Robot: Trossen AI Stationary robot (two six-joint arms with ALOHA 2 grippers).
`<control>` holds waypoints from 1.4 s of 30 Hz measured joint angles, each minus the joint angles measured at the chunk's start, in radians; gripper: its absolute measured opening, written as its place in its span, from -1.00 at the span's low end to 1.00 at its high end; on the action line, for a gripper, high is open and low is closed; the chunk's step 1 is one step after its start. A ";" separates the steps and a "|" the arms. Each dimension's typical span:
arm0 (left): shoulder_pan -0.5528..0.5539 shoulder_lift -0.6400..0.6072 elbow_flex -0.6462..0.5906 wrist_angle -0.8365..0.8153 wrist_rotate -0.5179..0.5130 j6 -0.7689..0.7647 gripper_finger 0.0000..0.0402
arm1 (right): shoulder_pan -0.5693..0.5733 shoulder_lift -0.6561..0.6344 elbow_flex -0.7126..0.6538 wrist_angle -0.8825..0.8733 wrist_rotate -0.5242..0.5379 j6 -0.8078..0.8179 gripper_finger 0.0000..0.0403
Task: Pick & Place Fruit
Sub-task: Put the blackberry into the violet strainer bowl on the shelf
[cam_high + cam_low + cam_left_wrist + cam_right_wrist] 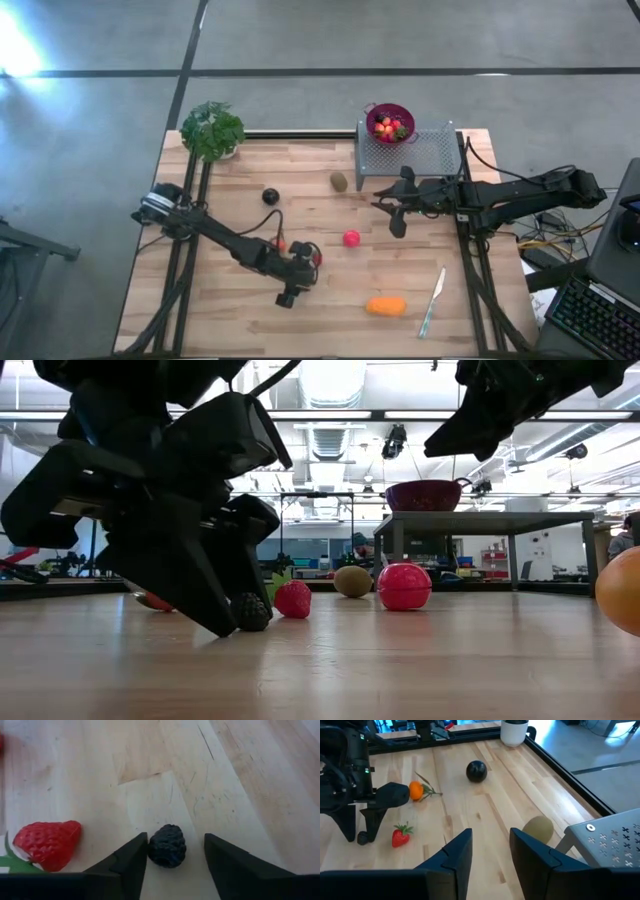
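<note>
A small dark berry (167, 846) lies on the wooden table between the fingers of my open left gripper (175, 839), low over the near middle of the table (290, 292). A red strawberry (47, 842) lies just beside it. A pink-red ball (351, 238), brown kiwi (339, 181), dark plum (270, 196), tiny orange berry (416, 790) and oblong orange piece (386, 305) lie scattered. My right gripper (392, 222) hovers open and empty, raised beside the grey stand. My left gripper has one fingertip (141, 844) against the dark berry's side (151, 847); the other fingertip (212, 847) stands a little off its opposite side. The fingers slant down from the table's left. The berry rests on the table.
A purple bowl (390, 122) holding strawberries stands on a grey perforated stand (425, 155) at the back right. A green leafy plant (212, 130) sits at the back left. A slim pale knife (432, 300) lies at the near right.
</note>
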 joint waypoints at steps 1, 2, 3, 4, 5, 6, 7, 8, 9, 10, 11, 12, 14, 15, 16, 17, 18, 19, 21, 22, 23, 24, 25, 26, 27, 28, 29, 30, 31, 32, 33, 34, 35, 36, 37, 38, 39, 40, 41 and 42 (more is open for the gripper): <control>0.001 0.000 0.000 0.000 -0.002 0.000 -0.05 | 0.000 0.000 0.000 -0.001 0.000 0.000 -0.41; 0.001 0.000 0.000 0.000 -0.006 0.000 -0.09 | 0.000 0.000 0.000 -0.003 0.000 0.001 -0.43; 0.002 0.000 0.000 -0.001 -0.010 0.000 -0.13 | 0.000 0.000 0.000 -0.004 0.000 0.001 -0.44; 0.002 0.000 0.000 -0.001 -0.014 0.001 -0.18 | 0.000 0.000 0.000 -0.004 0.000 0.002 -0.46; 0.002 0.000 0.000 -0.001 -0.018 0.002 -0.22 | 0.000 0.000 0.000 -0.004 0.000 0.002 -0.48; 0.003 0.000 0.000 -0.001 -0.021 0.003 -0.26 | 0.000 0.000 0.000 -0.004 0.000 0.002 -0.49; 0.003 0.000 0.000 -0.002 -0.023 0.003 -0.30 | 0.000 0.000 0.000 -0.004 0.000 0.002 -0.50; 0.004 0.000 0.000 -0.002 -0.028 0.003 -0.34 | 0.000 0.000 0.000 -0.004 0.000 0.003 -0.51; 0.004 0.000 0.000 -0.003 -0.031 0.003 -0.38 | 0.000 0.000 0.000 -0.004 0.000 0.003 -0.53; 0.004 0.000 0.000 -0.003 -0.034 0.003 -0.41 | 0.000 0.000 0.000 -0.004 0.000 0.003 -0.54; 0.004 0.000 0.000 -0.003 -0.036 0.003 -0.44 | 0.000 0.000 0.000 -0.004 0.000 0.003 -0.54; 0.004 0.000 0.000 -0.003 -0.037 0.003 -0.46 | 0.000 0.000 0.000 -0.004 0.000 0.003 -0.55; 0.004 0.000 0.000 -0.003 -0.045 0.003 -0.47 | 0.000 0.000 0.000 -0.004 0.000 0.003 -0.57; 0.004 0.000 0.000 -0.003 -0.052 0.003 -0.47 | 0.000 0.000 0.000 -0.004 0.000 0.003 -0.57; 0.004 0.000 0.000 -0.003 -0.056 0.003 -0.45 | 0.000 0.000 0.000 -0.004 0.000 0.003 -0.58; 0.004 -0.001 0.000 -0.004 -0.060 0.006 -0.44 | 0.000 0.000 0.000 -0.005 0.000 0.003 -0.58; 0.004 -0.001 0.001 -0.005 -0.067 0.012 -0.42 | 0.000 0.000 0.000 -0.005 0.000 0.003 -0.59; 0.004 -0.002 0.004 -0.010 -0.078 0.020 -0.41 | 0.000 0.000 0.000 -0.004 0.000 0.003 -0.59; 0.004 -0.010 0.012 -0.034 -0.110 0.051 -0.41 | 0.000 0.000 0.000 -0.004 -0.001 0.005 -0.60; 0.005 -0.016 0.017 -0.052 -0.141 0.072 -0.42 | 0.000 0.000 0.000 -0.004 -0.001 0.008 -0.60; 0.005 -0.023 0.025 -0.073 -0.171 0.094 -0.43 | 0.000 0.000 0.000 -0.004 -0.001 0.010 -0.59; 0.005 -0.031 0.035 -0.091 -0.207 0.122 -0.44 | 0.000 0.001 0.000 -0.004 -0.001 0.013 -0.58; 0.004 -0.042 0.046 -0.105 -0.248 0.153 -0.46 | 0.000 0.001 0.000 -0.004 -0.001 0.016 -0.57; 0.003 -0.054 0.058 -0.118 -0.285 0.186 -0.47 | 0.000 0.001 0.000 -0.004 -0.001 0.018 -0.56; 0.002 -0.063 0.070 -0.126 -0.328 0.220 -0.47 | 0.000 0.001 0.000 -0.002 -0.001 0.019 -0.54; 0.001 -0.068 0.083 -0.124 -0.370 0.259 -0.47 | 0.000 0.001 0.000 0.001 -0.001 0.019 -0.52; 0.000 -0.071 0.097 -0.124 -0.415 0.301 -0.47 | 0.000 0.001 0.000 0.007 -0.002 0.019 -0.50; 0.000 -0.071 0.110 -0.123 -0.462 0.350 -0.47 | 0.000 0.001 0.000 0.013 -0.003 0.023 -0.49; 0.000 -0.071 0.124 -0.118 -0.511 0.403 -0.46 | 0.000 0.001 0.000 0.019 -0.006 0.026 -0.47; 0.000 -0.071 0.140 -0.103 -0.559 0.460 -0.45 | 0.000 0.001 0.000 0.022 -0.009 0.031 -0.45; 0.000 -0.072 0.159 -0.086 -0.606 0.516 -0.44 | 0.001 0.001 0.000 0.023 -0.011 0.035 -0.43; 0.000 -0.074 0.176 -0.072 -0.651 0.575 -0.44 | 0.003 0.001 0.000 0.023 -0.012 0.036 -0.42; 0.001 -0.075 0.192 -0.059 -0.693 0.631 -0.44 | 0.007 0.001 0.000 0.023 -0.018 0.038 -0.40; 0.003 -0.075 0.207 -0.038 -0.732 0.690 -0.44 | 0.008 0.001 0.000 0.025 -0.031 0.038 -0.39; 0.004 -0.075 0.220 -0.017 -0.764 0.748 -0.44 | 0.011 0.001 -0.001 0.031 -0.047 0.039 -0.37; 0.006 -0.075 0.234 0.003 -0.789 0.803 -0.44 | 0.013 0.001 -0.001 0.041 -0.065 0.039 -0.36; 0.008 -0.075 0.248 0.028 -0.811 0.853 -0.45 | 0.017 0.002 -0.001 0.055 -0.083 0.038 -0.35; 0.011 -0.075 0.262 0.050 -0.825 0.896 -0.45 | 0.022 0.002 -0.001 0.071 -0.099 0.038 -0.33; 0.013 -0.076 0.276 0.071 -0.827 0.934 -0.45 | 0.027 0.002 -0.001 0.087 -0.116 0.036 -0.32; 0.015 -0.076 0.287 0.090 -0.830 0.966 -0.45 | 0.032 0.002 -0.001 0.103 -0.136 0.031 -0.31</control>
